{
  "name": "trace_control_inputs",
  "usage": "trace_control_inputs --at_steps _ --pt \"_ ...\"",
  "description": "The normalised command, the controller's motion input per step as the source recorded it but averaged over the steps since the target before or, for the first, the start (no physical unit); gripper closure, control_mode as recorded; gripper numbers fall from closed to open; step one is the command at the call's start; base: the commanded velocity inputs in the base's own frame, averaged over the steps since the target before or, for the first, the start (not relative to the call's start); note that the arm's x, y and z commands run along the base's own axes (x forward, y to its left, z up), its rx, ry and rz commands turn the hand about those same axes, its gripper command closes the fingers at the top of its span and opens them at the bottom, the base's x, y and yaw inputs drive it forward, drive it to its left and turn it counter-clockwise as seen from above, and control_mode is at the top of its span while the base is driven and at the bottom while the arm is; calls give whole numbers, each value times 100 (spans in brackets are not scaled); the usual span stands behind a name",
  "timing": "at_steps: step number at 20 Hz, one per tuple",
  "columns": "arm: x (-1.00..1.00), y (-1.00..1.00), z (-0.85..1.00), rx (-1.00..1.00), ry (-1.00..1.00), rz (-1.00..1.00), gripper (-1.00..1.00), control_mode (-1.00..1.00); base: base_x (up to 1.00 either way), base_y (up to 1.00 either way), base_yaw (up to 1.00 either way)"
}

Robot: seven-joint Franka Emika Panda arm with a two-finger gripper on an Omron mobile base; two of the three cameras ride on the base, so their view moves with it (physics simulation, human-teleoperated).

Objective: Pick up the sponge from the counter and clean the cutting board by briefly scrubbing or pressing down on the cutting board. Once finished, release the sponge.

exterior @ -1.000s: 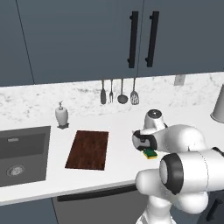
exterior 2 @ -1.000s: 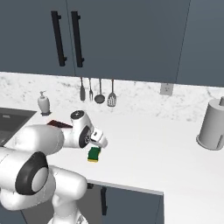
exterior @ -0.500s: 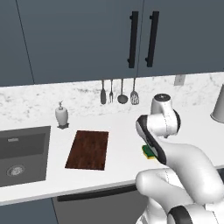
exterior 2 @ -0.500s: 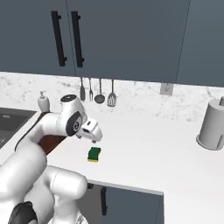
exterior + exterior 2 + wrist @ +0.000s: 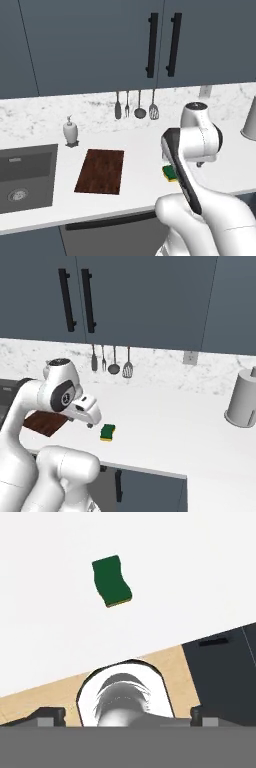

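The sponge (image 5: pixel 107 432), dark green on top with a yellow body, lies free on the white counter (image 5: pixel 170 416), a short way in from its front edge. My gripper (image 5: pixel 89 421) hangs just left of and above it, open and holding nothing. In the hand view the sponge (image 5: pixel 111 581) lies well ahead on the counter (image 5: pixel 50 562), and the fingertips (image 5: pixel 50 714) stand far apart. From the left base view, my arm covers part of the sponge (image 5: pixel 170 173). The reddish-brown cutting board (image 5: pixel 101 170) lies to the left; my arm hides most of the board (image 5: pixel 45 423) in the right base view.
A dark sink (image 5: pixel 25 175) is set into the counter at the left, with a soap dispenser (image 5: pixel 70 131) behind it. Utensils (image 5: pixel 135 106) hang on the backsplash. A paper towel roll (image 5: pixel 243 398) stands at the far right. Dark cabinet fronts lie below the counter edge.
My hand was down at the sponge a second ago. It has since risen and drawn back. The sponge stays where it was on the counter.
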Motion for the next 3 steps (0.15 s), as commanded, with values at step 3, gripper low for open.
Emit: trace_control_inputs --at_steps 3 --pt "-100 45 0 5 -35 3 -100 -100 0 0 0"
